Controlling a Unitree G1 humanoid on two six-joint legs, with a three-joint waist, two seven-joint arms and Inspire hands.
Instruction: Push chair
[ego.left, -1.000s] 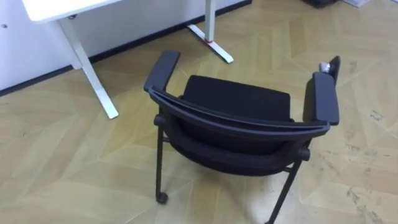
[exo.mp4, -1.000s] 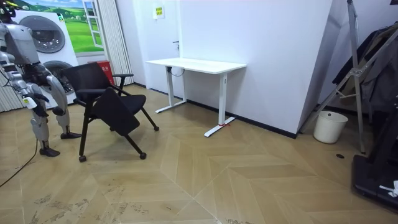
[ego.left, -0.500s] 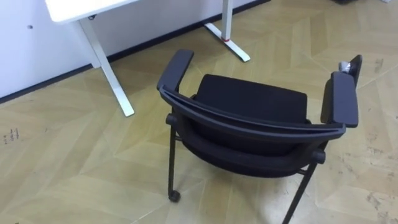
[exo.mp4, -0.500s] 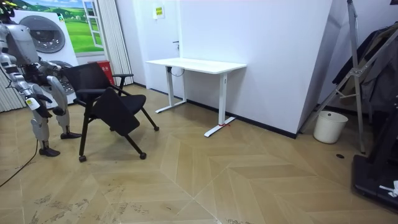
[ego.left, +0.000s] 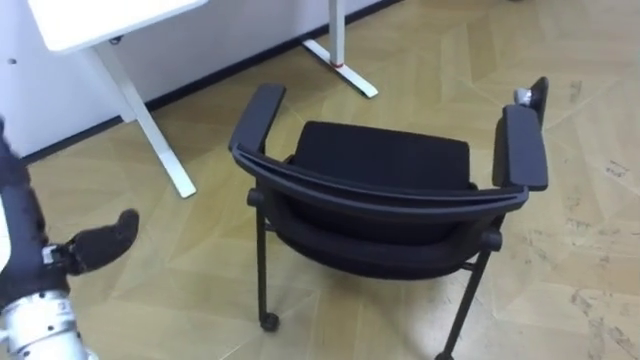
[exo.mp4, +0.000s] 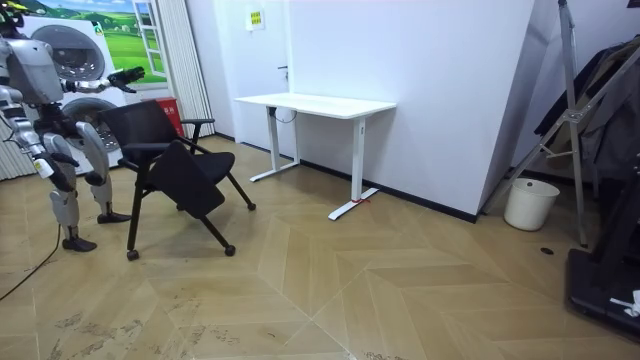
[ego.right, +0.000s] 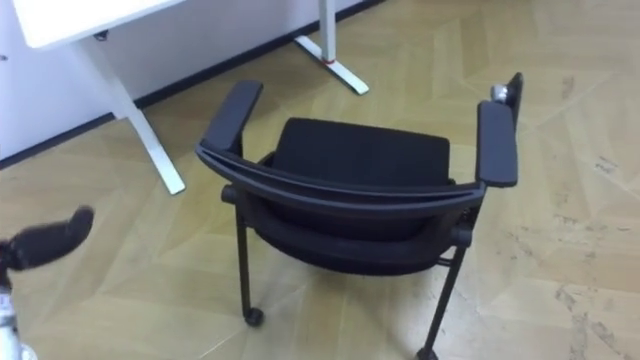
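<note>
Black padded armchair (ego.left: 385, 165) on thin metal legs: in the left eye view we count one, standing on the wood floor (ego.left: 570, 270) near one white desk (ego.left: 95, 18). Our left hand (ego.left: 100, 243) hovers beside it, fingers straight, touching nothing. In the room view the robot stands behind the armchair; the right hand (exo.mp4: 58, 180) hangs low, and we cannot tell its state. The right eye view agrees.

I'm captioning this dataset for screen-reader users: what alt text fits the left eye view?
A black chair, seen from above and behind, stands on wooden floor near a white desk. At lower left the left robot hand is raised, fingers straight, clear of the chair.
</note>
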